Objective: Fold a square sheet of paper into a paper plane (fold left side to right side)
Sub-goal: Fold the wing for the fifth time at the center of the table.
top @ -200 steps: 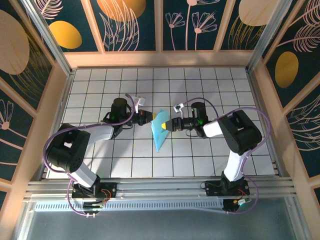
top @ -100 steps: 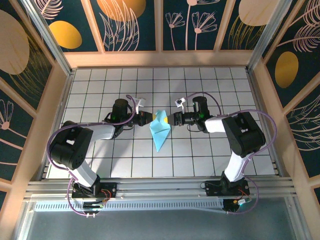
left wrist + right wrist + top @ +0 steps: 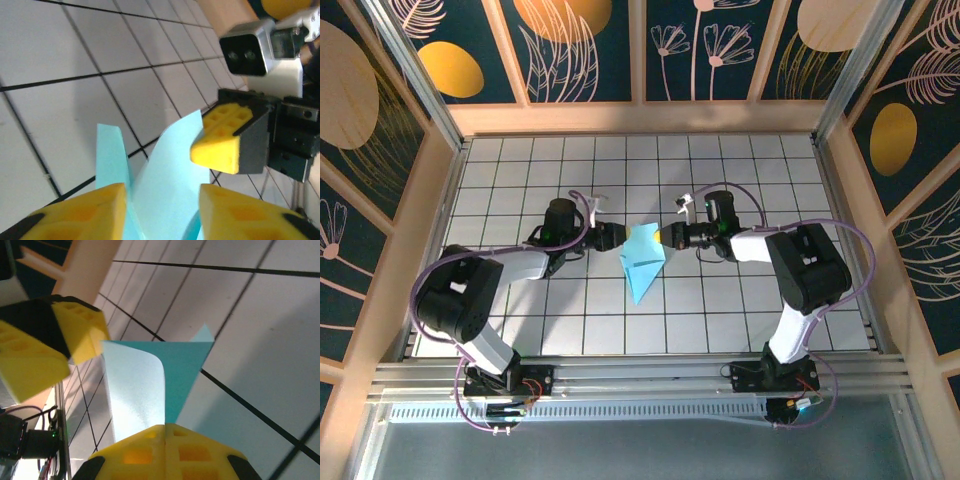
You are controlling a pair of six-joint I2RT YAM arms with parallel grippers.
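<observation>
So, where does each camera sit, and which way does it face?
Top external: above and behind the bases, looking down on the tiled table; both arms show, left end effector and right end effector either side of the folded light-blue paper.
Left wrist: faces the right arm; own yellow fingers straddle the paper.
Right wrist: faces the left arm; own yellow fingers shut on the paper.
Shared: both wrist views show the paper and the opposite end effector.
</observation>
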